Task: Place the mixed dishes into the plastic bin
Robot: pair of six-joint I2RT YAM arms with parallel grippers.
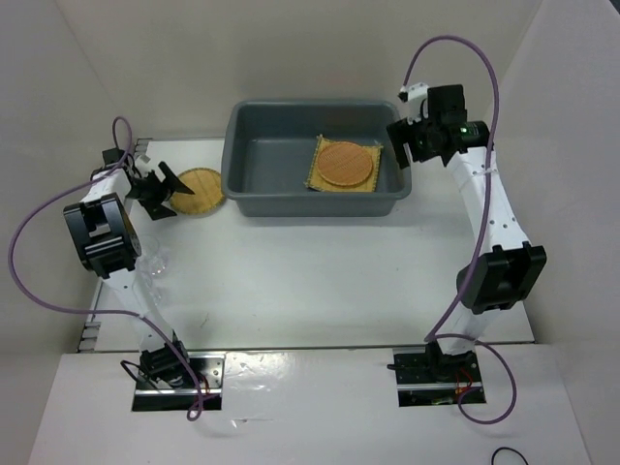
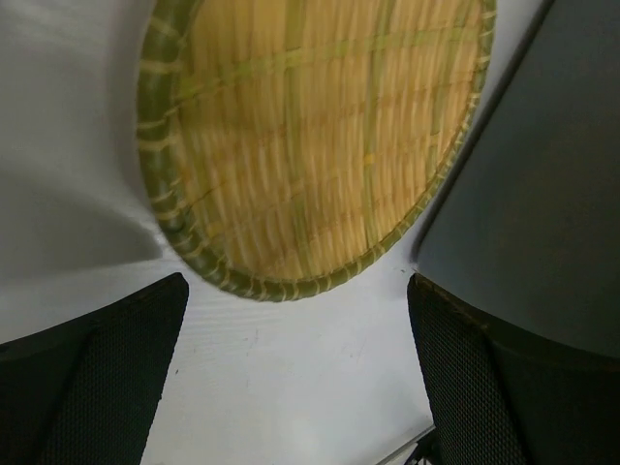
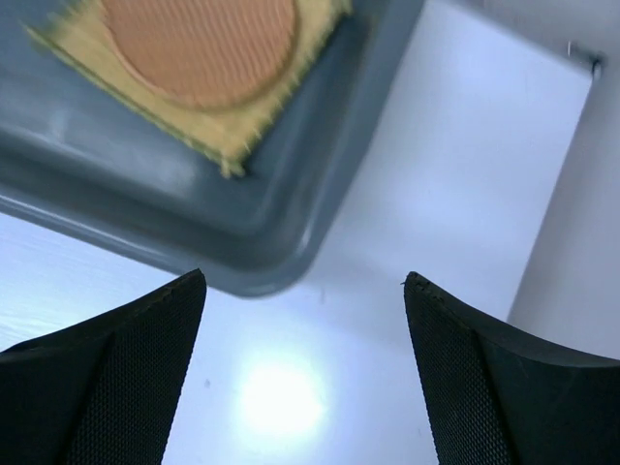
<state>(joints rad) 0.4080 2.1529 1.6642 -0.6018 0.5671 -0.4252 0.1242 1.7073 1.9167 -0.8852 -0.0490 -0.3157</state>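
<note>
At the left, our left gripper (image 1: 170,196) has its jaws spread wide, holding nothing. It is just beside the yellow dark-rimmed woven disc (image 1: 201,191), which lies flat on the white table (image 1: 310,271) against the left outside of the grey plastic bin (image 1: 291,201). Inside the bin we see the square yellow woven mat (image 1: 372,182) with the orange woven disc (image 1: 347,163) resting on it. At the bin's right end, our right gripper (image 1: 400,145) hangs with its jaws released and empty.

Table (image 1: 320,281): white surface is spanning the enclosure | Wall panels (image 1: 291,48): plain white, are enclosing left, back, right | Light: glare (image 3: 281,399) is reflecting off table
</note>
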